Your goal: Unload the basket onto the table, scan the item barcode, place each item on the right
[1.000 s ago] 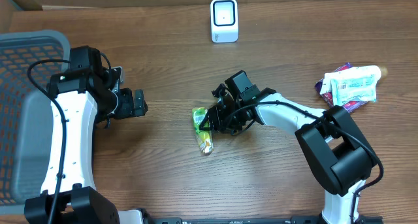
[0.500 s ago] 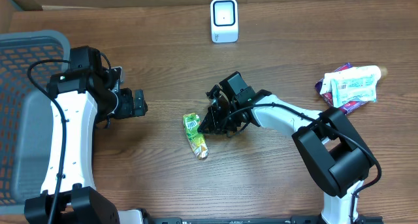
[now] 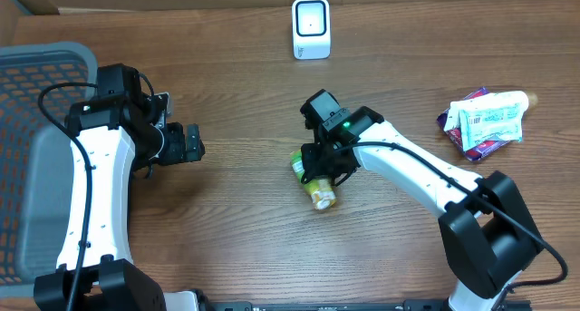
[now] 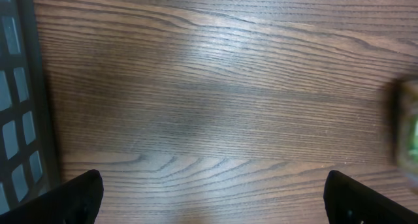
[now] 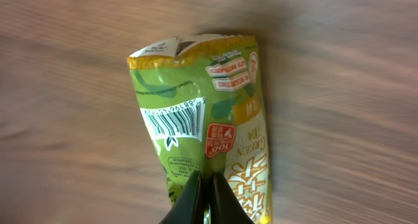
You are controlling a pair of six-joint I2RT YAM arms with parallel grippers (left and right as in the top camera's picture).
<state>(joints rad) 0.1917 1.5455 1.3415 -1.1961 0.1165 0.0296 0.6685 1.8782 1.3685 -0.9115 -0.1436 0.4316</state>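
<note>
The right gripper (image 5: 205, 196) has its two fingers (image 5: 191, 199) pressed tight together on the lower end of a green packet (image 5: 204, 106), pinching the thin film between them. In the wrist view the packet points away from the fingers, crumpled, with its barcode (image 5: 173, 123) facing the camera and a red badge just beside it. The wood behind it is blurred. From above, the right gripper (image 3: 321, 166) sits over the packet (image 3: 317, 189) near the middle of the table (image 3: 236, 220), with the packet's yellow end poking out towards the front edge. The scanner (image 3: 311, 27) stands well apart at the far edge, its face turned towards the arms.

The left gripper (image 4: 212, 199) is spread as wide as it goes, holding nothing; only its dark fingertips (image 4: 81, 192) show at the bottom corners, with bare wood between. From above, the left gripper (image 3: 186, 142) is near the grey basket (image 3: 45, 66) at the left. A heap of other packs (image 3: 485, 121) lies at the right edge.
</note>
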